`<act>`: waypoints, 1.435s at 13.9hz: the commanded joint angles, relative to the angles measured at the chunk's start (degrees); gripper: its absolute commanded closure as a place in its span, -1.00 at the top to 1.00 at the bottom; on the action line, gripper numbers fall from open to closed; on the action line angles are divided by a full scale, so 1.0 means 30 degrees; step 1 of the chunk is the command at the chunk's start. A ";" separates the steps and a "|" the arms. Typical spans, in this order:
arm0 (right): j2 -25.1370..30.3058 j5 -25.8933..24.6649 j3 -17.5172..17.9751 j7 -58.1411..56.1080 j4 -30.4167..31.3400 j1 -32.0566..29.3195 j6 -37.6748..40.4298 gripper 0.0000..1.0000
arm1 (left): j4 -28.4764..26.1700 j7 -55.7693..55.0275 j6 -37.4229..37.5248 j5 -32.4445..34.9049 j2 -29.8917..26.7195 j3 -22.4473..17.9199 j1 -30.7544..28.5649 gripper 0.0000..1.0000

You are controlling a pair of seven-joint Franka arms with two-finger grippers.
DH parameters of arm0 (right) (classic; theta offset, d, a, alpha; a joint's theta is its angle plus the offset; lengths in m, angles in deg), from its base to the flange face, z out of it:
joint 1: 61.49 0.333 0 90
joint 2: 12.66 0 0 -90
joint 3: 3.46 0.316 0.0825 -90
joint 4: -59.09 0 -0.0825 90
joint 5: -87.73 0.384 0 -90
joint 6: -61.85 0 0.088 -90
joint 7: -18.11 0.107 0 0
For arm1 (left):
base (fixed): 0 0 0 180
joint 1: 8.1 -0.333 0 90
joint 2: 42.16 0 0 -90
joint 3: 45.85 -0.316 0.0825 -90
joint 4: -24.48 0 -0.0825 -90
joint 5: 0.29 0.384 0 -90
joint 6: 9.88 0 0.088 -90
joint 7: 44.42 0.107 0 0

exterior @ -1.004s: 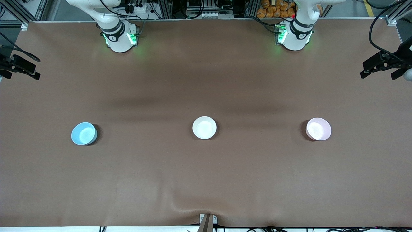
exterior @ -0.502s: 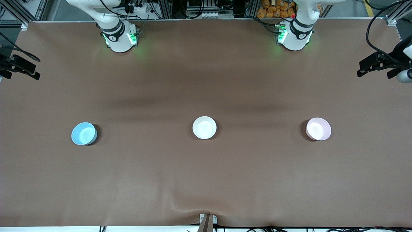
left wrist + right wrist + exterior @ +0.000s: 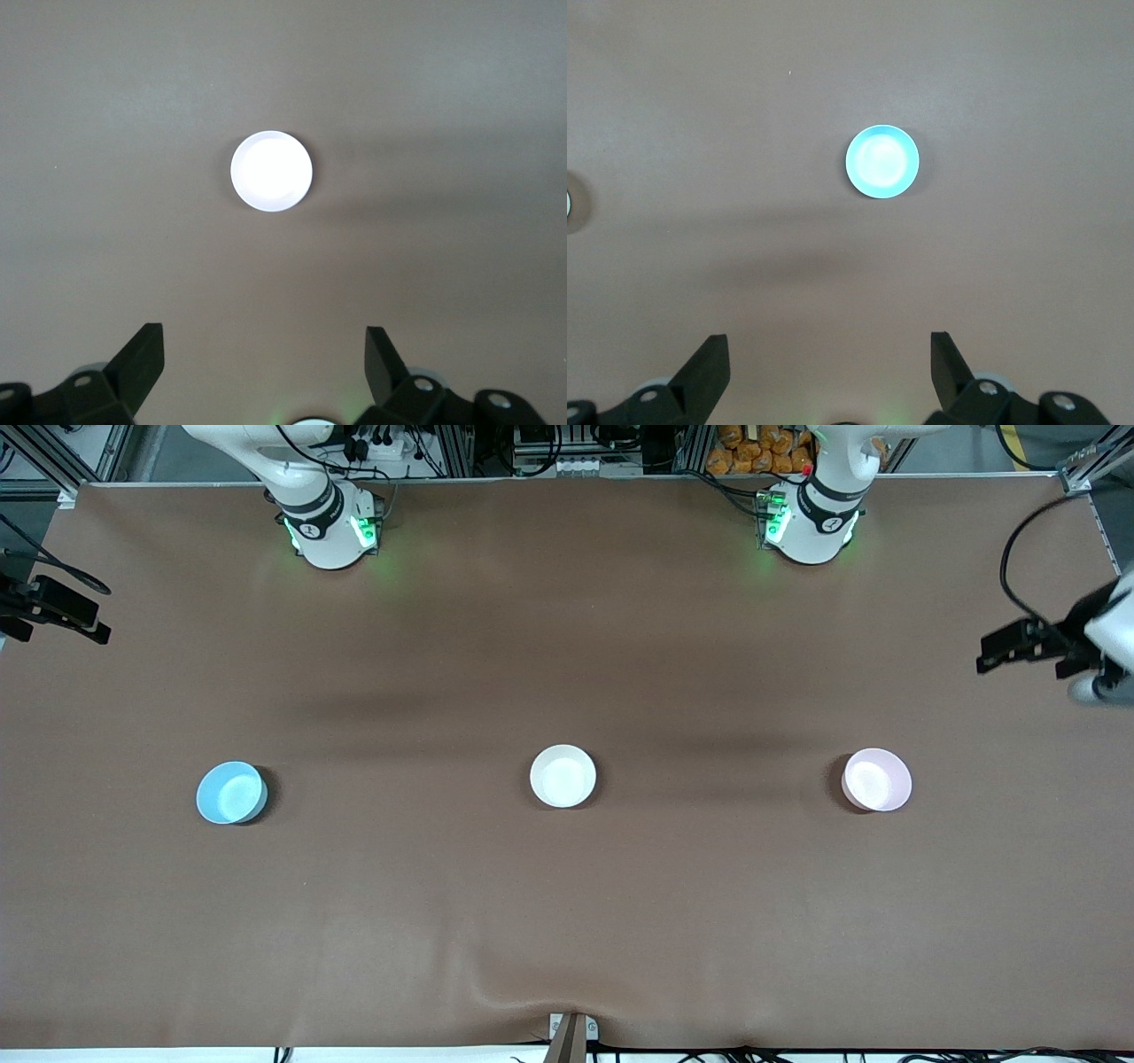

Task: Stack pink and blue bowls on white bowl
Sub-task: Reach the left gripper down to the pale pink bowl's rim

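Observation:
Three small bowls stand in a row on the brown table. The blue bowl [image 3: 231, 793] is toward the right arm's end, the white bowl [image 3: 563, 776] is in the middle, and the pink bowl [image 3: 876, 779] is toward the left arm's end. My left gripper [image 3: 1021, 664] is open and empty, high over the table's end near the pink bowl, which looks washed out white in the left wrist view [image 3: 271, 171]. My right gripper [image 3: 67, 634] is open and empty, high over its end of the table. The blue bowl shows in the right wrist view [image 3: 882, 162].
The two arm bases [image 3: 330, 531] [image 3: 811, 527] stand along the table edge farthest from the front camera. The brown cloth has a wrinkle [image 3: 523, 992] by a small bracket [image 3: 571, 1032] at the edge nearest that camera.
My left gripper has come in over the table's end and shifted toward the pink bowl. The right arm and the three bowls have not moved.

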State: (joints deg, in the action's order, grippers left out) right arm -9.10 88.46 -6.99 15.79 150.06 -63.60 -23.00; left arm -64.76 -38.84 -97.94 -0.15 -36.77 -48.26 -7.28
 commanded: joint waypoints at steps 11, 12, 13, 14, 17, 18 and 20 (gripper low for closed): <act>0.0045 -0.0010 0.0005 0.0365 -0.0204 0.0031 0.0189 1.00 | -0.1300 0.1332 -0.5145 0.0453 0.5350 0.0131 -0.2031 1.00; 0.0045 -0.0010 0.0005 0.0365 -0.0204 0.0031 0.0218 1.00 | -0.2323 0.1333 -0.6404 0.0452 0.5352 0.0102 -0.2060 1.00; 0.0045 0.0019 0.0005 0.0365 -0.0204 0.0031 0.0219 1.00 | -0.3204 0.1362 -0.7605 0.0452 0.5323 0.0131 -0.2264 1.00; 0.0016 0.0019 0.0005 0.0365 -0.0204 0.0002 0.0219 1.00 | -0.4025 0.1450 -0.8604 0.0423 0.5265 0.0160 -0.2469 1.00; 0.0015 0.0019 0.0005 0.0365 -0.0204 0.0001 0.0219 1.00 | -0.5901 0.1451 -1.0831 0.0247 0.5294 0.0219 -0.2383 1.00; 0.0015 0.0019 0.0005 0.0365 -0.0204 0.0001 0.0219 1.00 | -0.6401 0.1451 -1.1710 0.0276 0.5352 0.0219 -0.2383 1.00; 0.0015 -0.0010 0.0005 0.0365 -0.0204 0.0030 0.0219 1.00 | -0.6844 0.1451 -1.2478 0.0247 0.5789 0.0219 -0.2412 0.72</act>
State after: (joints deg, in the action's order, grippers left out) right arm -9.10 88.46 -7.02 15.82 150.04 -63.60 -22.95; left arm -82.51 -35.34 -132.61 0.62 -18.85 -48.01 -14.07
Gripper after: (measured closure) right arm 0.000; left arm 0.057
